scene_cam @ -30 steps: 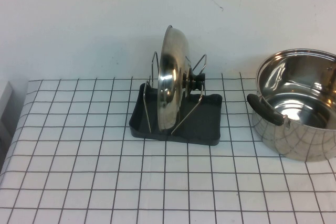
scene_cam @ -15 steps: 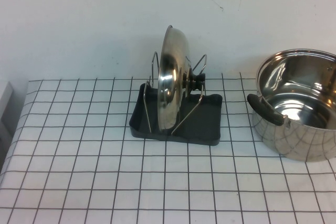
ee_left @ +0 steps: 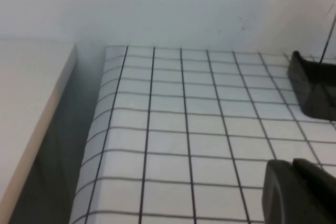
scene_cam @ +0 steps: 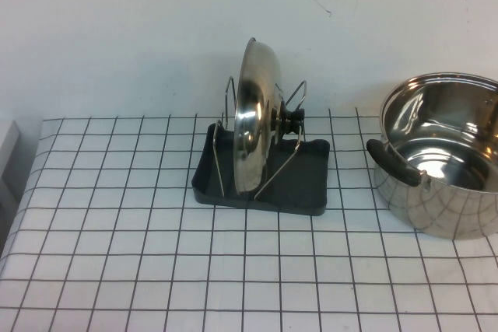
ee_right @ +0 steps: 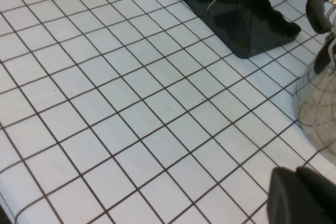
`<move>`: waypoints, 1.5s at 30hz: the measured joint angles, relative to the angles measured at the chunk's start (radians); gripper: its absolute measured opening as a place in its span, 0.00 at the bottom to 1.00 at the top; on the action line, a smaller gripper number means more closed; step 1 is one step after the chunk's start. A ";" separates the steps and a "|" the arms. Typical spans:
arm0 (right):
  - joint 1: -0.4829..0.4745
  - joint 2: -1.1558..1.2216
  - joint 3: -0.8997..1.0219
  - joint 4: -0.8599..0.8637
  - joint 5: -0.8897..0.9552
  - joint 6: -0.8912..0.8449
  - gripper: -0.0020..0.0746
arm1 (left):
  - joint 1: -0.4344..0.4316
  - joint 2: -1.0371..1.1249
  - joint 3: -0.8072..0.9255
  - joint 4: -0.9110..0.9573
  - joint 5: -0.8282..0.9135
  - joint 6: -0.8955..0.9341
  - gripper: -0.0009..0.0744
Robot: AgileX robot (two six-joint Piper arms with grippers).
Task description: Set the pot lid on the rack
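The left gripper has moved down since earlier; the pot lid (scene_cam: 253,118) stands upright in the rack (scene_cam: 307,184), frame centre. Left gripper (ee_left: 299,190) and right gripper (ee_right: 304,195), both closed and empty, sit at their views' lower right.

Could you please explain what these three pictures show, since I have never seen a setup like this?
This is a two-armed robot at a table covered with a checked cloth. One picture looks down from a raised camera; the other two come from cameras on each arm's wrist. On the table, a shiny pot lid stands on edge between the wire loops of a dark rack, with a steel pot to its right. The arms are out of the overhead view. The dark shape at the edge of each wrist picture is that arm's gripper: the left gripper is over bare cloth near the rack's corner, the right gripper over cloth near the pot. Both are shut and hold nothing.
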 joint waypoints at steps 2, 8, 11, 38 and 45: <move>0.000 0.000 0.000 0.000 0.000 0.000 0.03 | 0.022 0.000 0.000 0.000 0.035 -0.004 0.01; 0.000 0.000 0.000 0.000 0.000 0.000 0.03 | 0.035 0.000 0.000 -0.005 0.077 -0.015 0.01; 0.000 0.000 0.000 0.000 0.000 0.000 0.03 | 0.035 0.000 0.000 -0.008 0.083 -0.015 0.01; 0.000 0.000 0.000 0.000 0.000 0.000 0.03 | -0.018 0.000 -0.003 -0.012 0.096 0.005 0.01; 0.000 0.000 0.000 0.002 0.000 0.000 0.03 | -0.015 0.000 -0.003 -0.013 0.098 0.005 0.01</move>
